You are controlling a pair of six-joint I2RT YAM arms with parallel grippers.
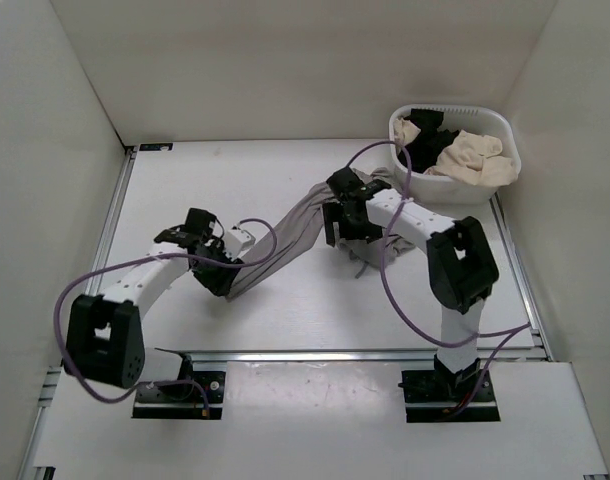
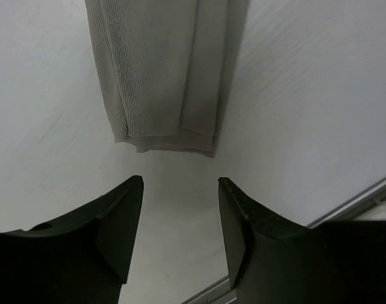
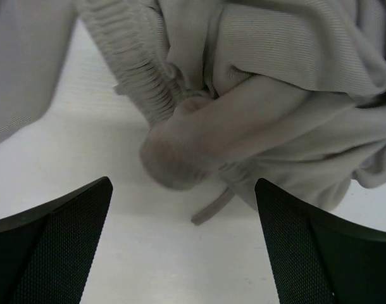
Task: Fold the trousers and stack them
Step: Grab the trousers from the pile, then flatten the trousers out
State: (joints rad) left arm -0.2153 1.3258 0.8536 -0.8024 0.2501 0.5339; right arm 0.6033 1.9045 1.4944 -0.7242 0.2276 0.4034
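Observation:
A pair of grey trousers (image 1: 285, 235) lies stretched diagonally across the white table, with the leg ends at the lower left and the bunched waist at the upper right. My left gripper (image 1: 221, 275) is open and empty just short of the leg hems (image 2: 161, 82), not touching them; its midpoint shows in the left wrist view (image 2: 180, 183). My right gripper (image 1: 343, 232) is open and empty over the crumpled waist end. In the right wrist view the gripper (image 3: 183, 183) faces the ribbed waistband (image 3: 142, 88), and a drawstring (image 3: 212, 209) lies on the table between the fingers.
A white laundry basket (image 1: 505, 128) stands at the back right, holding cream (image 1: 470, 155) and black (image 1: 425, 140) garments. White walls enclose the table. A metal rail (image 1: 365, 354) runs along the near edge, and it also shows in the left wrist view (image 2: 364, 199).

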